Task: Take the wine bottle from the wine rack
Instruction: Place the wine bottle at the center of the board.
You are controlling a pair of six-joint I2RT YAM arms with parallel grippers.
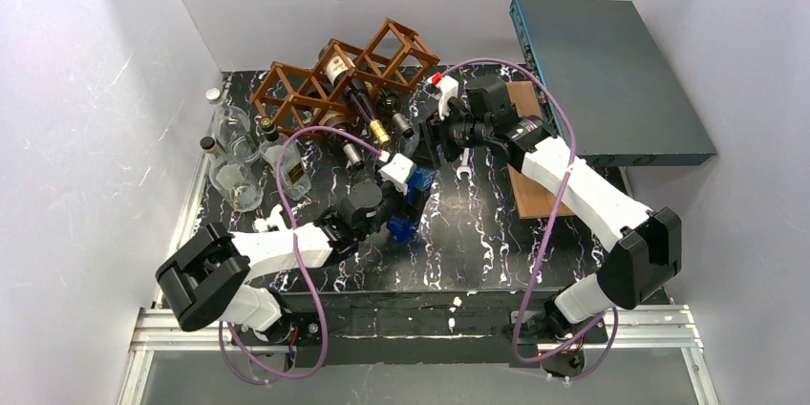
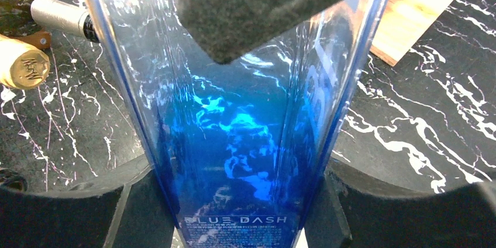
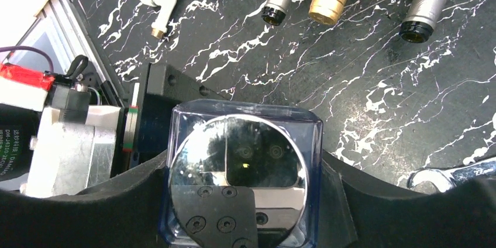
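Removal appears complete: the blue wine bottle [image 2: 234, 160] is clear of the wine rack [image 1: 315, 80], on its near side. Left gripper [image 2: 240, 213] is letting go of its body; right gripper [image 3: 245, 201] grips its capped end. Remaining, likely: set-down on the table [image 1: 478, 223].

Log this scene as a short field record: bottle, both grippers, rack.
blue bottle: off the rack, held by the right gripper
left gripper: letting go of the blue bottle
right gripper: shut on the bottle's mirrored end
wine rack: at the table's back, other bottles in its cells
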